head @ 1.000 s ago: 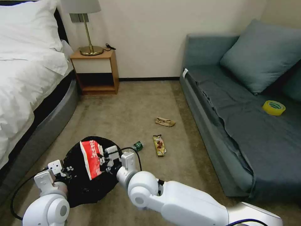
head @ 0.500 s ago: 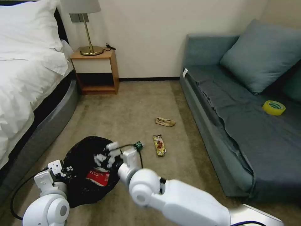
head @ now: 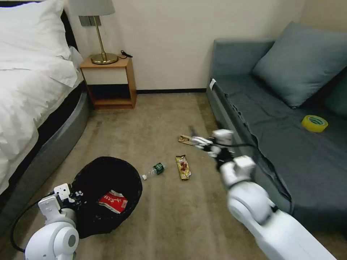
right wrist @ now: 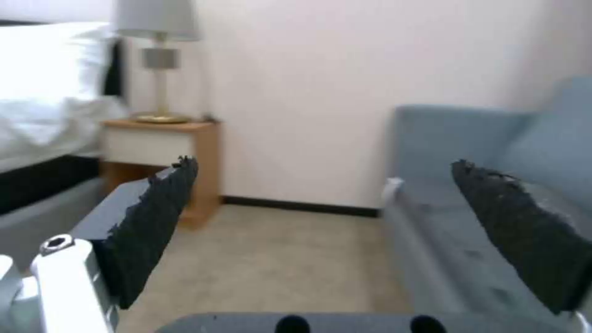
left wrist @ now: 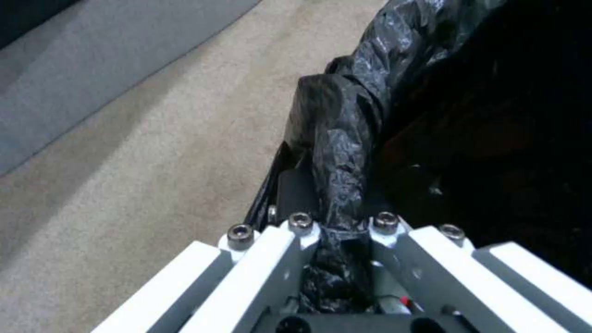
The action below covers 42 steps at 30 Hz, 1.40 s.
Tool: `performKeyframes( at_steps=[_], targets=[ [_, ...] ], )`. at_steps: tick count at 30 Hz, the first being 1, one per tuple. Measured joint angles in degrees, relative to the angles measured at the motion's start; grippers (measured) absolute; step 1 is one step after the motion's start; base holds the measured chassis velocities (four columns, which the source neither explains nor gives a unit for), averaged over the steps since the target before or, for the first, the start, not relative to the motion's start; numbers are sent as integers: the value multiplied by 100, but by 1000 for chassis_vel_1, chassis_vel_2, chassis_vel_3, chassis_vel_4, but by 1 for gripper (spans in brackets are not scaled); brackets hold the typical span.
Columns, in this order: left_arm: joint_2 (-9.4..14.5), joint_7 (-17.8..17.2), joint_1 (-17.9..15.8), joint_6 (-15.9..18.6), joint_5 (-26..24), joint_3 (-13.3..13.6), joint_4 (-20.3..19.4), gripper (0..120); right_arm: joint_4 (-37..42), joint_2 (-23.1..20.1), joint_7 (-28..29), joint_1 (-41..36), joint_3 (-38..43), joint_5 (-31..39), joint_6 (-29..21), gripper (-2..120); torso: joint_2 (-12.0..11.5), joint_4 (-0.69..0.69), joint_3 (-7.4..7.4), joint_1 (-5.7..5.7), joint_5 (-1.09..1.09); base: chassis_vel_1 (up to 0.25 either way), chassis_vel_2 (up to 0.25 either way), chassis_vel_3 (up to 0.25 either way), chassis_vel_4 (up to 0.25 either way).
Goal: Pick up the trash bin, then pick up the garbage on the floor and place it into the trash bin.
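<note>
- Carpet floor lies between a white bed on the left and a grey sofa on the right.
- Trash bin, lined with a black bag, sits low on the left, its mouth facing up; the left hand is clamped on its bagged rim.
- Right hand hangs above the floor just beside the sofa's front edge, its black pads spread wide apart with nothing between them.
- Red-and-white wrapper lies flat inside the bin.
- Brown-gold wrapper lies on the carpet, long axis running away from the robot.
- Small bottle lies on its side near the bin, white cap pointing toward the bin.
- Tan wrapper lies just beside the right hand.
</note>
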Motion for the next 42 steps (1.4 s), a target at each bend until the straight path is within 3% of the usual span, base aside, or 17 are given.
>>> performKeyframes(
  at_steps=[2,6,10,24,42],
  targets=[
    [-1,5,-18,0,0,-6,14,2,194,419,17,-568,269,-536,106,100,0,-1,0,0,0,0,0,0,0],
    [-6,9,-26,-1,1,-8,14,2,313,924,-21,-1135,332,-961,307,100,0,1,0,0,-3,0,0,0,0],
    [-13,12,-27,-1,1,-15,10,2,253,1111,-146,-1364,266,-1159,489,100,0,1,0,0,-2,0,0,0,0],
    [-26,18,-9,-11,-2,-53,-48,2,-32,1107,-325,-1414,172,-1329,817,100,0,2,0,-1,-2,-10,14,12,-12],
    [-7,22,-41,-12,-26,-178,-43,2,-177,999,-354,-1240,106,-1261,785,100,-1,1,1,0,-2,-166,169,166,-176]
  ],
)
